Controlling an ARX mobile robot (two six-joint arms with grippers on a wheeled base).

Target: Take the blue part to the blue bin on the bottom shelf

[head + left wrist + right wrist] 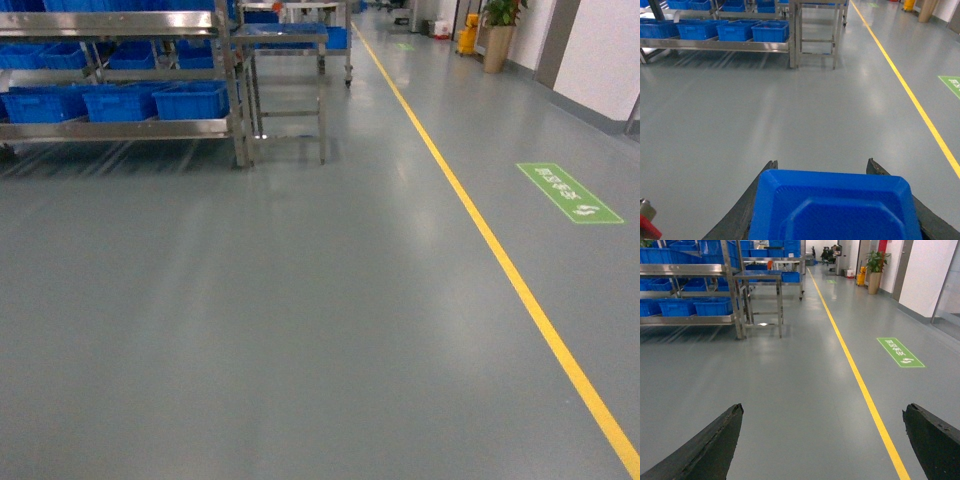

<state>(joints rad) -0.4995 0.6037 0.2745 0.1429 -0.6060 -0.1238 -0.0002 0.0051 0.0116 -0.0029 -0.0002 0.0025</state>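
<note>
Between the fingers of the left claw (822, 172) a blue part (832, 207) is pinched, seemingly light, stiff plastic, while the right claw (822, 440) is spread, empty.

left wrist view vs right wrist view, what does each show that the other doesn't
Only the left wrist view shows a bright blue plastic piece filling the space between the left gripper jaws, plus a red and grey object at the bottom left corner. Only the right wrist view shows the right gripper with its jaws wide apart and nothing between them, a potted plant by the wall, and all of the green floor sign. Both show the steel rack of blue bins, the steel table and the yellow floor line.
</note>
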